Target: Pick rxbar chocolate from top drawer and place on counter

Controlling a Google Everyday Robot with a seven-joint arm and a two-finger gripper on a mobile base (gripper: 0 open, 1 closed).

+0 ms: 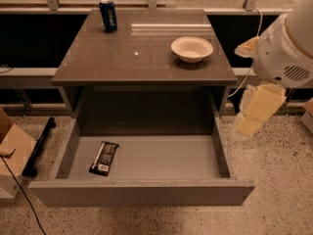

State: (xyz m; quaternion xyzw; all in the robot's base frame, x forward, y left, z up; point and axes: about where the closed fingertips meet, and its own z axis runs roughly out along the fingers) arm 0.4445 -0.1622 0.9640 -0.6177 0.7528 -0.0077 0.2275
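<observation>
The rxbar chocolate (pixel 103 157), a flat black bar with white lettering, lies on the floor of the open top drawer (pixel 142 192) near its left wall. The drawer is pulled fully out below the glossy grey-brown counter (pixel 142 53). My gripper (pixel 254 112), pale yellow, hangs from the white arm (pixel 286 53) to the right of the cabinet, outside the drawer's right wall and well away from the bar.
A blue soda can (pixel 108 15) stands at the counter's back left. A white bowl (pixel 191 48) sits at the counter's right. A cardboard box (pixel 12 151) and a black bar (pixel 40 146) lie on the speckled floor at left. A cable (pixel 244 77) hangs at right.
</observation>
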